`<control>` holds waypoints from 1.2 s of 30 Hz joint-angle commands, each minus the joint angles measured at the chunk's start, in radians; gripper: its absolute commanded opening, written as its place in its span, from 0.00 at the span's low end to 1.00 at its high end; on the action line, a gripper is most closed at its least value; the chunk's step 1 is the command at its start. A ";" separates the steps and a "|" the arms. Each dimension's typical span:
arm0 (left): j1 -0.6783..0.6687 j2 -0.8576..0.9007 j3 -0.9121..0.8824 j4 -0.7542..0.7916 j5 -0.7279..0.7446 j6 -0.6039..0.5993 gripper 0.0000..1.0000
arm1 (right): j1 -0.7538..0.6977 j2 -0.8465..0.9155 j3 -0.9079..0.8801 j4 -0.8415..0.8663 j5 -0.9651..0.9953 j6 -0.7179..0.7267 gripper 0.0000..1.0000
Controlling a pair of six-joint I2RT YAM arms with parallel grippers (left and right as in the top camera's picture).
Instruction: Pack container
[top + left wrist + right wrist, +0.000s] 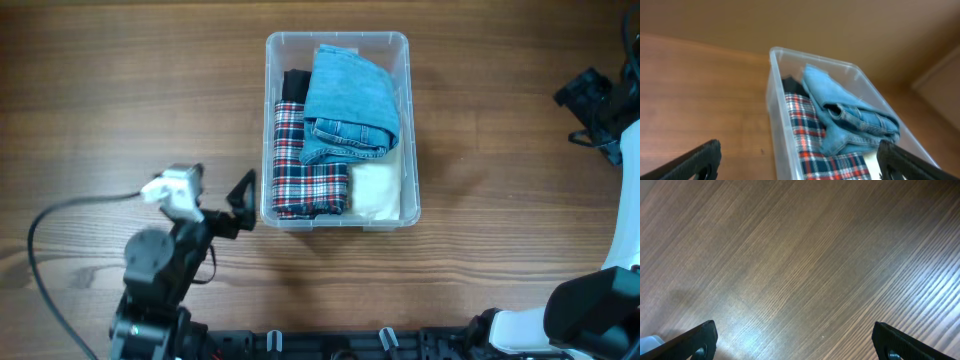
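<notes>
The clear container point(337, 38) stands at the middle of the table. Inside lie folded blue jeans point(348, 100), a red-and-navy plaid garment point(305, 165), a black garment point(293, 85) and a white one point(376, 190). My left gripper point(220, 182) is open just left of the container's near-left corner, touching nothing. In the left wrist view the left gripper point(800, 167) frames the container wall point(780, 120), with the jeans point(850, 117) and plaid point(807, 132) beyond. My right gripper point(583, 105) sits at the far right edge; the right wrist view shows the right gripper point(800, 345) open over bare wood.
A grey cable point(60, 215) loops across the table at the lower left, behind the left arm. The right arm's black joint and white links fill the lower right corner. A black rail point(330, 345) runs along the front edge. Bare wooden table point(500, 200) lies between the container and the right gripper.
</notes>
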 commanded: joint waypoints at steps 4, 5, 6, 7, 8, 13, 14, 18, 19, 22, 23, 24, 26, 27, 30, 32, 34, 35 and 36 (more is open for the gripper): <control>0.143 -0.242 -0.213 0.133 0.101 0.017 1.00 | -0.004 0.008 -0.007 0.001 -0.005 0.012 1.00; 0.152 -0.260 -0.221 0.132 0.101 0.017 1.00 | -0.004 0.008 -0.007 0.001 -0.005 0.012 1.00; 0.162 -0.275 -0.227 0.132 0.101 0.017 1.00 | -0.004 0.008 -0.007 0.001 -0.005 0.012 1.00; 0.175 -0.288 -0.230 0.131 0.101 0.017 1.00 | -0.004 0.008 -0.007 0.001 -0.005 0.012 1.00; 0.193 -0.303 -0.231 0.131 0.101 0.017 1.00 | -0.004 0.008 -0.007 0.001 -0.005 0.012 1.00; 0.234 -0.350 -0.233 0.124 0.101 0.051 1.00 | -0.004 0.008 -0.007 0.001 -0.005 0.012 1.00; 0.234 -0.361 -0.236 0.124 0.102 0.069 1.00 | -0.004 0.008 -0.007 0.001 -0.005 0.012 1.00; 0.233 -0.422 -0.275 0.125 0.102 0.095 1.00 | -0.004 0.008 -0.007 0.001 -0.005 0.012 1.00; 0.233 -0.435 -0.286 0.124 0.102 0.095 1.00 | -0.004 0.008 -0.007 0.001 -0.005 0.012 1.00; 0.231 -0.452 -0.317 0.134 0.109 0.095 1.00 | -0.004 0.008 -0.007 0.001 -0.005 0.012 1.00; 0.231 -0.452 -0.325 0.138 0.109 0.095 1.00 | -0.004 0.008 -0.007 0.001 -0.005 0.012 1.00; 0.228 -0.452 -0.332 0.143 0.109 0.095 1.00 | -0.004 0.008 -0.007 0.001 -0.005 0.012 1.00; 0.223 -0.452 -0.344 0.164 0.109 0.095 1.00 | -0.004 0.008 -0.007 0.001 -0.005 0.012 1.00; 0.218 -0.452 -0.352 0.177 0.109 0.095 1.00 | -0.004 0.008 -0.007 0.001 -0.005 0.012 1.00; 0.193 -0.452 -0.354 0.153 0.101 0.097 1.00 | -0.004 0.008 -0.007 0.001 -0.005 0.012 1.00; 0.180 -0.452 -0.354 0.119 0.094 0.096 1.00 | -0.004 0.008 -0.007 0.001 -0.005 0.012 1.00; 0.179 -0.452 -0.354 0.077 0.094 0.096 1.00 | -0.004 0.008 -0.007 0.001 -0.005 0.013 1.00; 0.179 -0.452 -0.354 0.059 0.093 0.096 1.00 | -0.004 0.008 -0.007 0.001 -0.005 0.013 1.00; 0.181 -0.452 -0.354 0.042 0.091 0.096 1.00 | -0.004 0.008 -0.007 0.001 -0.005 0.012 1.00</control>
